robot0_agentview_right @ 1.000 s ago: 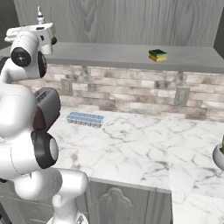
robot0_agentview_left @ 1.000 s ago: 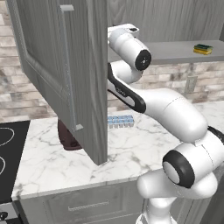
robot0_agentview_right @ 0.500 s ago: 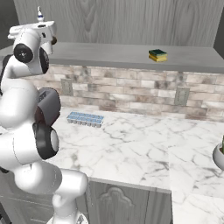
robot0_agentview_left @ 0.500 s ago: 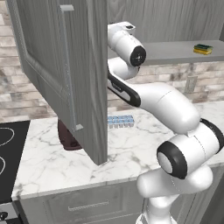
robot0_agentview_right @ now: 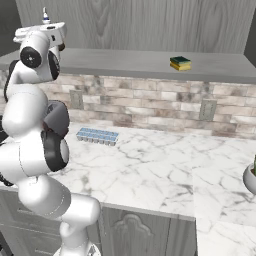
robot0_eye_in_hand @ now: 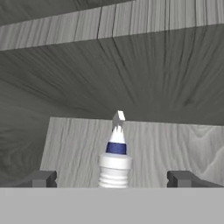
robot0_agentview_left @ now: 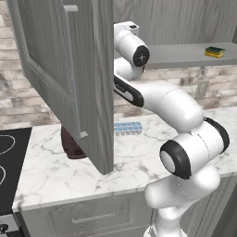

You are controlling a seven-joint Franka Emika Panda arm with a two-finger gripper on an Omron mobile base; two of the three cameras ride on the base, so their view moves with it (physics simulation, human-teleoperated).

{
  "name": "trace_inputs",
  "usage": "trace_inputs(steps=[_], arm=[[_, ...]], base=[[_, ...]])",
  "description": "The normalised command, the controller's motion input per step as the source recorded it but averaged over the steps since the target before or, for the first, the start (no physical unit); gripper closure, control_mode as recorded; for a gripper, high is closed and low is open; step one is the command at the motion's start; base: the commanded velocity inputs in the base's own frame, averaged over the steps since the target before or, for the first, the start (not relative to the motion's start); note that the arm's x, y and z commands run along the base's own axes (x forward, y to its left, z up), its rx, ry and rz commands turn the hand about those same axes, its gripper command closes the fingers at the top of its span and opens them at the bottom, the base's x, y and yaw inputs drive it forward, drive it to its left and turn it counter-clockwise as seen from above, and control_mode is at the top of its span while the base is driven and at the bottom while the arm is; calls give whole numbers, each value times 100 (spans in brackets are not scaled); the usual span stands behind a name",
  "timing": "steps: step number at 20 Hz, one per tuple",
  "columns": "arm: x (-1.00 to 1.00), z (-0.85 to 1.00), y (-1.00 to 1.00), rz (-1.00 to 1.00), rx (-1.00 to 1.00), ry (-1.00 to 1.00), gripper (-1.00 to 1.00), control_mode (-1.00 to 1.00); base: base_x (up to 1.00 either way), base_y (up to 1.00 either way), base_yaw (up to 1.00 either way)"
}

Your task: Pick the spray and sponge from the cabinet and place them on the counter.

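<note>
The spray [robot0_eye_in_hand: 115, 154] stands upright on the cabinet's grey shelf [robot0_eye_in_hand: 175, 140], its blue-banded nozzle pointing up. My gripper [robot0_eye_in_hand: 111, 178] is open, with one fingertip [robot0_eye_in_hand: 42, 178] on each side of the bottle and a wide gap to each. From the right base view the spray's tip [robot0_agentview_right: 45, 15] pokes up just behind my hand [robot0_agentview_right: 44, 31] at the shelf's left end. The yellow and green sponge [robot0_agentview_right: 180, 63] lies further right on the same shelf [robot0_agentview_right: 125, 62]; the sponge [robot0_agentview_left: 215, 51] also shows at the far right of the left base view. Below lies the marble counter [robot0_agentview_right: 150, 165].
The open cabinet door [robot0_agentview_left: 69, 78] hangs wide just left of my arm. A pale blue ice-cube tray [robot0_agentview_right: 97, 135] lies on the counter by the brick wall. A dark red appliance [robot0_agentview_left: 71, 143] sits behind the door, a black stovetop [robot0_agentview_left: 9, 162] at far left, a pot [robot0_agentview_right: 251, 176] at far right.
My hand has risen a little and moved deeper into the cabinet toward the spray. The gripper has stayed open, and spray and sponge have not moved.
</note>
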Motion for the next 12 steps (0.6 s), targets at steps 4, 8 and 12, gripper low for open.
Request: trace_inputs(steps=[4,8,12], arm=[[31,0,7,0,0,0,-100,-100],[30,0,5,0,0,0,-100,-100],[27,0,8,0,0,0,-100,-100]], base=[[0,0,0],[0,0,0],[0,0,0]])
